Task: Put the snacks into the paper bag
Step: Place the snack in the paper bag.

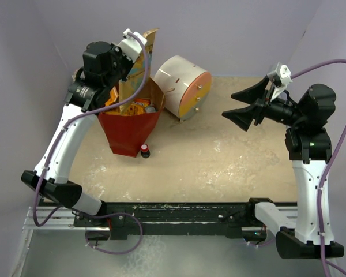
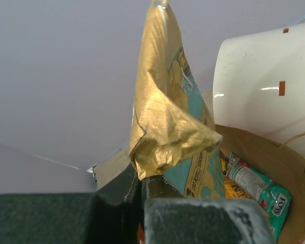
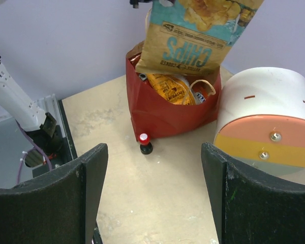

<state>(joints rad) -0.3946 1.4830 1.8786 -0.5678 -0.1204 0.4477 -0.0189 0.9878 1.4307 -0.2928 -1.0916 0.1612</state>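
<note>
The red paper bag [image 1: 130, 130] stands open at the back left, its brown inside [image 2: 277, 152] showing in the left wrist view. My left gripper [image 1: 128, 64] [image 2: 142, 180] is above it, shut on one crumpled end of a tan-brown chips packet [image 2: 168, 122] [image 3: 193, 35] [image 1: 150, 39]. The packet's lower end reaches into the bag's mouth. A teal packet [image 2: 256, 190] and an orange-yellow one [image 3: 170, 86] lie inside the bag [image 3: 168, 114]. My right gripper [image 1: 242, 112] [image 3: 152, 198] hovers open over the table at the right, with nothing between its fingers.
A cream cylindrical drawer unit [image 1: 184, 86] [image 3: 267, 122] [image 2: 264, 86] lies right beside the bag. A tiny dark bottle with a red cap [image 1: 145, 152] [image 3: 145, 143] stands at the bag's front foot. Grey walls close in the back and sides.
</note>
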